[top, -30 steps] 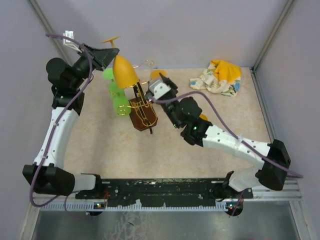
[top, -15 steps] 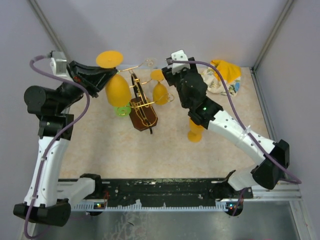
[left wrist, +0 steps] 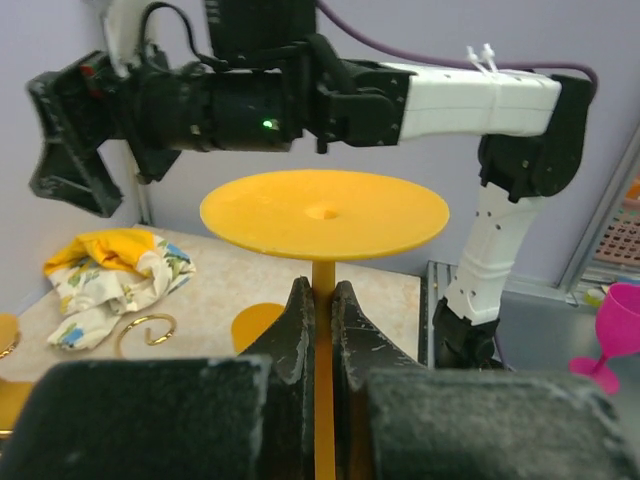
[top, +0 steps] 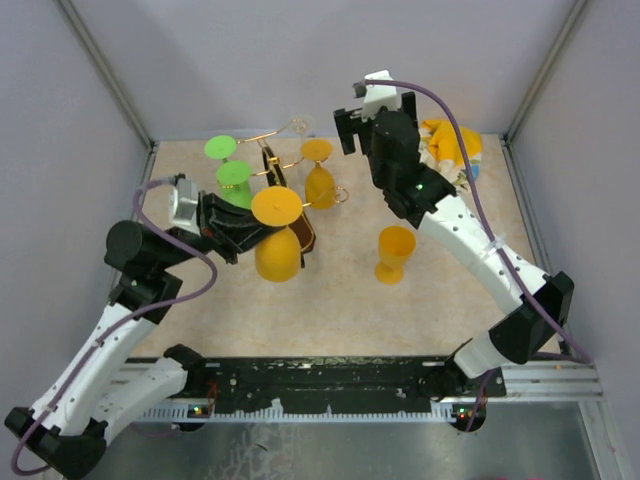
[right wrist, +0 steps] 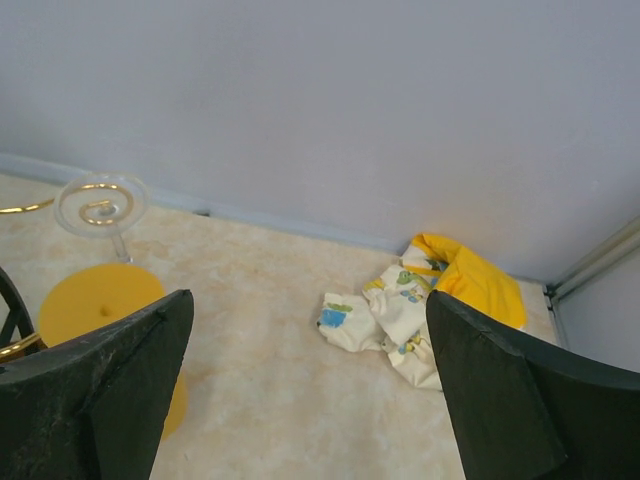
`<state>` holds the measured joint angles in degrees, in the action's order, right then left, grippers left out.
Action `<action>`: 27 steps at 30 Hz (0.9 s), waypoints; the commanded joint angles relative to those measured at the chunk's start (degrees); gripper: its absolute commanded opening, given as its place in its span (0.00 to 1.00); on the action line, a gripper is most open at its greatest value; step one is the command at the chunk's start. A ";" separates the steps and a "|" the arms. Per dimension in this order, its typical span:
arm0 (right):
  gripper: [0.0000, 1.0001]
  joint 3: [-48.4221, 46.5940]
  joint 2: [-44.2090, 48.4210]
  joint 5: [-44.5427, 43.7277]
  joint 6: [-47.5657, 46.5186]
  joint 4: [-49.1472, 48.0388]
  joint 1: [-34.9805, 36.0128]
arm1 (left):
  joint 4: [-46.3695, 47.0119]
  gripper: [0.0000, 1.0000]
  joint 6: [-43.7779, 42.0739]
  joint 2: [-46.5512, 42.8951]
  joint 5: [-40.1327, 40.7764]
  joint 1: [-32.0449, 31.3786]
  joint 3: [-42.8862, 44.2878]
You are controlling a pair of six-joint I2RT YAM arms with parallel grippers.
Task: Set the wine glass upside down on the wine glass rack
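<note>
left gripper (left wrist: 322, 308) is pinched tight on the stem of the orange wine glass (left wrist: 325, 212), just under the foot disc. foot up, bowl hanging down, so it's already inverted and its long axis runs straight up and down. from overhead the glass (top: 277, 235) sits on the near side of the wine glass rack (top: 271, 165), the bowl overlapping the rack's dark base in that view. can't tell if they touch or if the glass is just held higher. so from the left jaws the rack lies onward, toward the back wall and a bit right. looks like the step in hand is carrying the glass in to hang it. the move turns on getting the upright stem in line with a free gold wire arm so the foot lands on top of the wire. which arm is free i can't say for sure: two green glasses (top: 228, 160) hang on the left side, another orange one (top: 318, 180) hangs on the right. left arm is plainly the nearer one, and the only one holding anything. right gripper (top: 372, 122) is up high at the back, jaws spread wide with nothing between them. its own camera shows table, wall and the crumpled cloth (right wrist: 430, 300) past the fingers (right wrist: 100, 385), with a hanging orange glass and part of the rack at the left. one more orange glass (top: 395, 252) stands upright on the table, well apart from the rack.
</note>
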<state>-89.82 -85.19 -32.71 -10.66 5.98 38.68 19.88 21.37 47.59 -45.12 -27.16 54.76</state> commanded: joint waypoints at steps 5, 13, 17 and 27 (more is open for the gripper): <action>0.99 -2.13 -0.68 0.06 2.42 3.03 -2.26 | 10.24 0.00 -7.47 -7.81 12.32 -10.12 -17.07; 0.99 -0.16 -0.30 -0.26 1.34 2.97 -2.55 | 15.78 0.00 -14.52 -14.93 20.98 -11.16 -26.42; 0.99 1.08 -0.07 0.35 1.43 2.35 -2.63 | 14.42 0.00 -16.82 -15.58 25.44 -11.16 -29.20; 0.99 3.09 -0.02 1.21 0.43 1.23 -2.65 | 15.54 0.00 -18.18 -16.66 34.04 -11.16 -34.40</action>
<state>-87.00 -86.39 -32.34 -9.19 9.45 36.45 32.53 4.75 31.79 -15.62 -37.91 21.30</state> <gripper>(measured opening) 0.992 0.037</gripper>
